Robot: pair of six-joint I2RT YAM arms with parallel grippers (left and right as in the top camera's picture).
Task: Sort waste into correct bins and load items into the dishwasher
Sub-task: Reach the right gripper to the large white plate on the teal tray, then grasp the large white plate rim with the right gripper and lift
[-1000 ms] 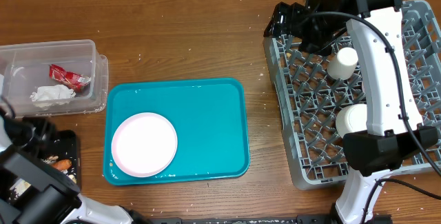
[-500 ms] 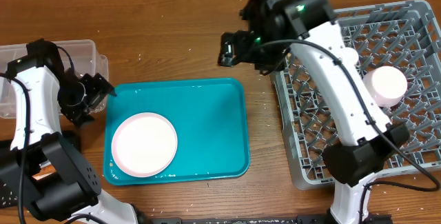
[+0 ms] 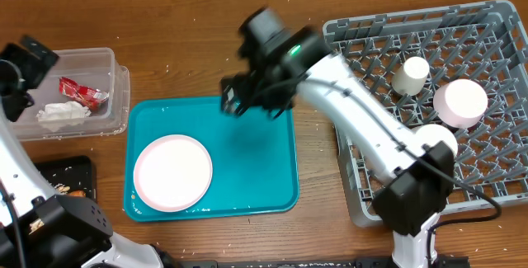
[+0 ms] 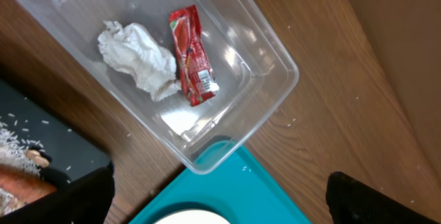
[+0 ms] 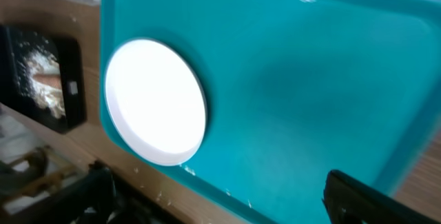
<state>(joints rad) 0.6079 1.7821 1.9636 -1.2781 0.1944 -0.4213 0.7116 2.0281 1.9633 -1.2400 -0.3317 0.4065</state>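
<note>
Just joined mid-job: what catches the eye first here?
The big teal tray mid-table, holding just one white plate at its left end, with the right arm stretched over it. On the right, a grey rack with white dishes; far left, a clear tub holding a napkin and red wrapper.

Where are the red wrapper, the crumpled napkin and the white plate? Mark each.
red wrapper point(image 4: 191, 55), left wrist view, packet's middle.
crumpled napkin point(image 4: 138, 60), left wrist view, centre fold.
white plate point(image 3: 172, 172), overhead view, centre.
</note>
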